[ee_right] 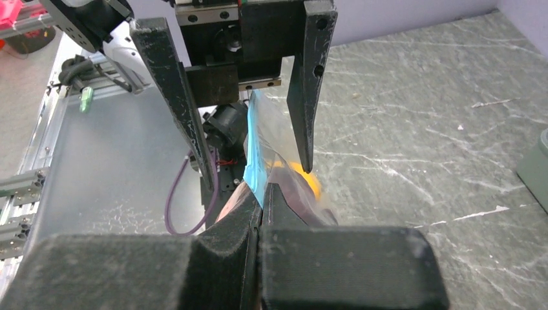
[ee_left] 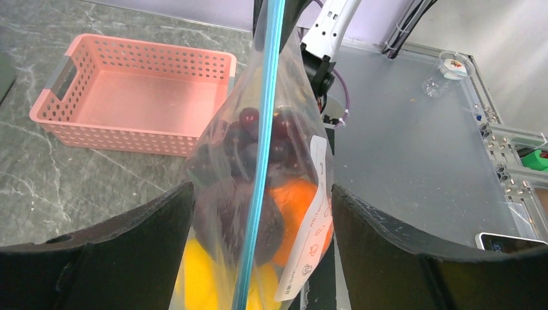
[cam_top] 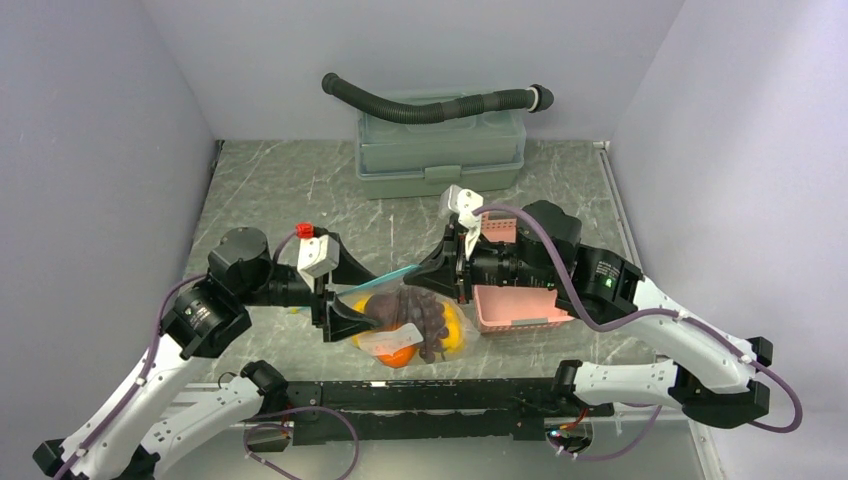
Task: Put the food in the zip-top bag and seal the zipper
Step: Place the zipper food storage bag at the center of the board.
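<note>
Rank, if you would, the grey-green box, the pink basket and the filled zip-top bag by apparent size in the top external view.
1. grey-green box
2-3. pink basket and zip-top bag look about alike; the right arm hides part of the basket, so I cannot rank them.

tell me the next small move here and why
Probably close the left gripper on the zipper. Its jaws stand open either side of it, the right gripper is shut on the zipper further along, and the food is already in the bag. A pinch must come before any sealing slide.
</note>
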Controlling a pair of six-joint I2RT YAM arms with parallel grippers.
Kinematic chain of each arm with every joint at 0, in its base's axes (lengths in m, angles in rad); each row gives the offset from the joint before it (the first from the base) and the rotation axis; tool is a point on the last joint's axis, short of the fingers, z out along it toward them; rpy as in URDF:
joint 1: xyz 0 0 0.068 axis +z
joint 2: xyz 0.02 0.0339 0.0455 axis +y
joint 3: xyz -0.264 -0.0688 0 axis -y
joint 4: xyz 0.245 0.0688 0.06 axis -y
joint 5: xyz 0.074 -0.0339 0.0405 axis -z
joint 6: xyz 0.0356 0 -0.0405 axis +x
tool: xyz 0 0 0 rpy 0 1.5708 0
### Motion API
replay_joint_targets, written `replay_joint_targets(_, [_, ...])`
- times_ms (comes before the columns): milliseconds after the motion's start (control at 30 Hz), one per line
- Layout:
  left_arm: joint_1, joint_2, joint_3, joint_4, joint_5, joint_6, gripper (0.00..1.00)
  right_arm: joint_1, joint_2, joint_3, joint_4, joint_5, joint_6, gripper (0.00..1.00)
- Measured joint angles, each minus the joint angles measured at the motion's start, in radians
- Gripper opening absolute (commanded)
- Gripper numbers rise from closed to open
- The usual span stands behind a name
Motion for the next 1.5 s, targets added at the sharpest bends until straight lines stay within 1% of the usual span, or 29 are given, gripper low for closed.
replay_joint_targets(133, [0.000,0.000,0.000,0.000,0.001,0.000,0.75,0.000,0.005,0.021,0.000,-0.001,0.000,0.00])
replay_joint_targets(233, [0.000,0.003,0.000,-0.002,0.002,0.000,0.65,0.000,0.006,0.024,0.000,-0.002,0.000,0.00])
replay_joint_targets(433, [0.000,0.021,0.000,-0.007,0.011,0.006,0.32,0.000,0.010,0.024,0.000,-0.003,0.000,0.00])
replay_joint_targets(533, [0.000,0.036,0.000,-0.013,0.012,0.008,0.19,0.000,0.011,0.024,0.000,-0.008,0.000,0.00])
replay_joint_targets(633, [0.000,0.049,0.000,-0.015,0.017,0.008,0.00,0.000,0.011,0.024,-0.004,-0.009,0.000,0.00])
replay_joint_targets(900, [0.000,0.052,0.001,-0.018,0.006,0.008,0.00,0.000,0.003,0.016,-0.012,0.001,-0.001,0.00])
replay_joint_targets(1000, [-0.003,0.047,0.001,-0.019,-0.015,0.008,0.00,0.000,-0.004,0.006,-0.008,0.013,-0.001,0.04])
replay_joint_targets(1167, [-0.006,0.034,0.001,-0.042,-0.076,0.008,0.00,0.000,-0.026,-0.017,0.009,0.051,-0.008,0.17])
replay_joint_targets(1233, [-0.006,0.031,0.001,-0.063,-0.105,0.009,0.00,-0.001,-0.048,-0.026,0.016,0.068,-0.013,0.25])
replay_joint_targets(1300, [-0.006,0.030,0.001,-0.079,-0.136,0.009,0.00,-0.001,-0.075,-0.032,0.023,0.089,-0.016,0.37])
replay_joint_targets(1333, [-0.006,0.028,0.001,-0.085,-0.153,0.009,0.00,-0.001,-0.088,-0.034,0.023,0.098,-0.020,0.40])
replay_joint_targets(1500, [-0.005,0.026,0.001,-0.090,-0.230,0.008,0.00,-0.001,-0.153,-0.064,0.034,0.161,-0.031,0.49])
